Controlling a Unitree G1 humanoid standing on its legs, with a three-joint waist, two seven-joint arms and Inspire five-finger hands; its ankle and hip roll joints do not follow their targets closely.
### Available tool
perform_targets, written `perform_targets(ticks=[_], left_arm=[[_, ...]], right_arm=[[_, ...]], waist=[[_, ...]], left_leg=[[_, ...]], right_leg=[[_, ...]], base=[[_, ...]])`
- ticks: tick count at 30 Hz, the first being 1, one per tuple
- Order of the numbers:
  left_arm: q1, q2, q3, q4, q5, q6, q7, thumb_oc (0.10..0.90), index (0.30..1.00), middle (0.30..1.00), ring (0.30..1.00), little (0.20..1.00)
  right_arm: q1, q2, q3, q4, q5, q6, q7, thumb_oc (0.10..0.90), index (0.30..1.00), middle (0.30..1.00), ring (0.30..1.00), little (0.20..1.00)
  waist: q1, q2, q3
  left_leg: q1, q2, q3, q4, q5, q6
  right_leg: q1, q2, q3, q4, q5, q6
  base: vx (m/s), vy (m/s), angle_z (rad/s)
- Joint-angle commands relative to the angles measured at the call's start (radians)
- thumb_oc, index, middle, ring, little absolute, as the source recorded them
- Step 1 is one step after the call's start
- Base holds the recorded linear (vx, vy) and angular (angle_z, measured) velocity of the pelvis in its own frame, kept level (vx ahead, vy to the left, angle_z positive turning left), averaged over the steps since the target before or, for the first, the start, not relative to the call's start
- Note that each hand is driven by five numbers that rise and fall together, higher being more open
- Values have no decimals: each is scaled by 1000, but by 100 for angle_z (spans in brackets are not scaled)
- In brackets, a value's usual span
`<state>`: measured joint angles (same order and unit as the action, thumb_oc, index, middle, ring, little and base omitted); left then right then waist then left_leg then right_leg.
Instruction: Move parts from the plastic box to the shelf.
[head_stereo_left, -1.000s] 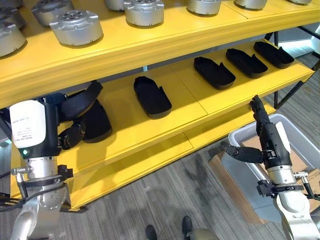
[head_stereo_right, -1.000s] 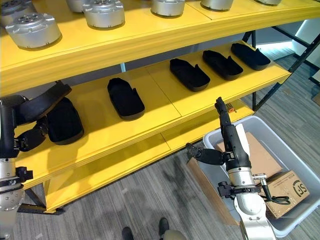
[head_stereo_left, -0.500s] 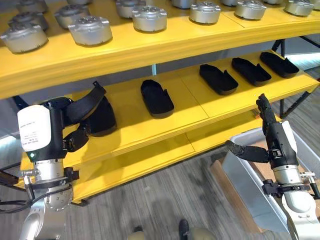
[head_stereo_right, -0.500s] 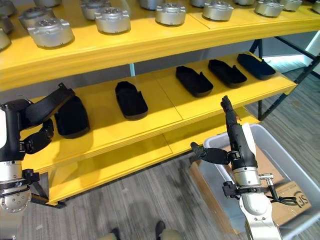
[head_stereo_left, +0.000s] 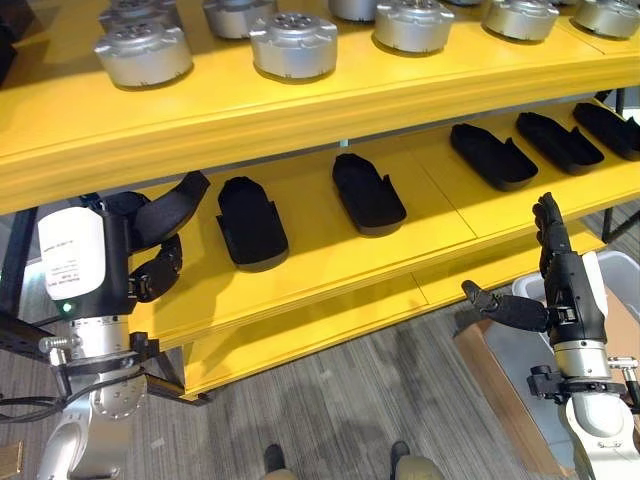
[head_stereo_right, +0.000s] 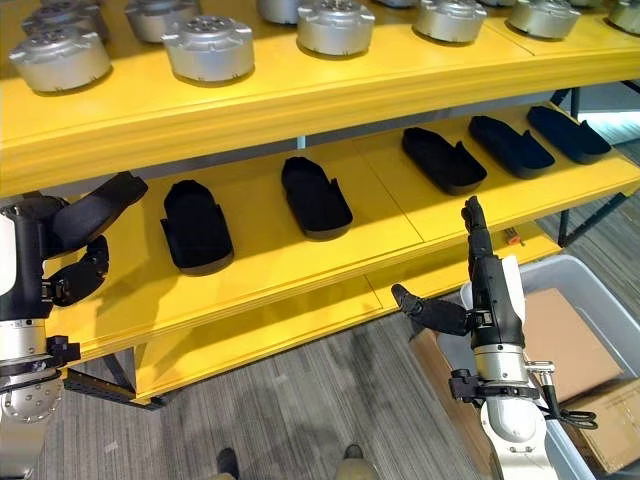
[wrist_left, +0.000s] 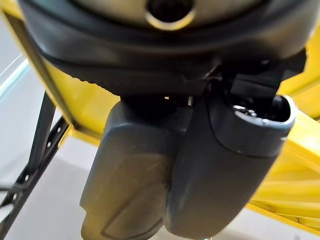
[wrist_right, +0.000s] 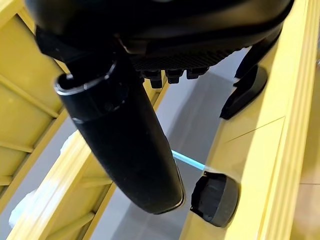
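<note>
Plastic box (head_stereo_right: 590, 300) cut off; contents perhaps cardboard.

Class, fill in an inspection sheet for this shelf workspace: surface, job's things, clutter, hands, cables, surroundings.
Surface: yellow shelf, several tiers.
Job's things: five black parts in a row on the middle tier; grey plastic box at lower right, holding cardboard boxes.
Clutter: silver round parts on the top tier.
Hands: left hand closed beside the leftmost black part; right hand open, empty, fingers straight.
Cables: black ones at both arms.
Surroundings: grey wood-pattern floor.

Black parts (head_stereo_right: 316, 196) stand unevenly spaced on the shelf (head_stereo_right: 380, 215).
</note>
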<state>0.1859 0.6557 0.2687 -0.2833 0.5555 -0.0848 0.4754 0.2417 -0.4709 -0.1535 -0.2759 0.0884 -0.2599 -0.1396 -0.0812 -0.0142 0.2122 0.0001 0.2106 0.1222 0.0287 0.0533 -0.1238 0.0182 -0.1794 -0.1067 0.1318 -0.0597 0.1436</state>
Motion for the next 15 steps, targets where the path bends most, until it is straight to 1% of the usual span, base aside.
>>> perform_targets(ticks=[1,3,4,8,13,15], left_arm=[[-91,78,96,-105,-12,-61,113,400,300,300,300,300],[-87,79,102,-107,-14,-59,115,400,300,300,300,300],[-84,82,114,-107,-14,-55,118,400,300,300,300,300],[-76,85,134,-105,-4,-41,126,400,300,300,300,300],[-72,93,139,-87,12,-25,124,400,300,300,300,300],[-68,104,129,-58,34,-9,109,400,300,300,300,300]], right_arm=[[-60,-53,-54,-83,-8,-79,-37,900,1000,1000,1000,1000],[-62,-50,-54,-81,-8,-77,-38,900,1000,1000,1000,1000],[-61,-45,-56,-79,-11,-75,-38,900,1000,1000,1000,1000],[-66,-40,-49,-71,-15,-69,-34,900,1000,1000,1000,1000],[-64,-35,-44,-60,-14,-62,-24,900,1000,1000,1000,1000],[-62,-34,-44,-54,-12,-54,-17,900,1000,1000,1000,1000]], waist=[[-46,-2,-96],[-45,-7,-99],[-40,-15,-107],[-35,-30,-117],[-30,-43,-124],[-27,-54,-124]], left_leg=[[-34,55,41,101,-62,-6],[-38,48,41,111,-74,-2],[-40,37,44,119,-89,5],[-35,21,52,126,-111,19],[-33,15,58,136,-122,25],[-36,16,57,149,-128,28]], right_leg=[[46,19,-5,-16,-74,-38],[47,10,-3,-23,-68,-32],[51,-2,0,-35,-61,-26],[54,-17,4,-47,-47,-14],[61,-25,5,-52,-45,-7],[63,-27,1,-46,-49,-6]], base=[[37,157,-1],[31,115,-4],[35,116,-5],[31,102,-3],[14,35,-2],[0,0,0]])
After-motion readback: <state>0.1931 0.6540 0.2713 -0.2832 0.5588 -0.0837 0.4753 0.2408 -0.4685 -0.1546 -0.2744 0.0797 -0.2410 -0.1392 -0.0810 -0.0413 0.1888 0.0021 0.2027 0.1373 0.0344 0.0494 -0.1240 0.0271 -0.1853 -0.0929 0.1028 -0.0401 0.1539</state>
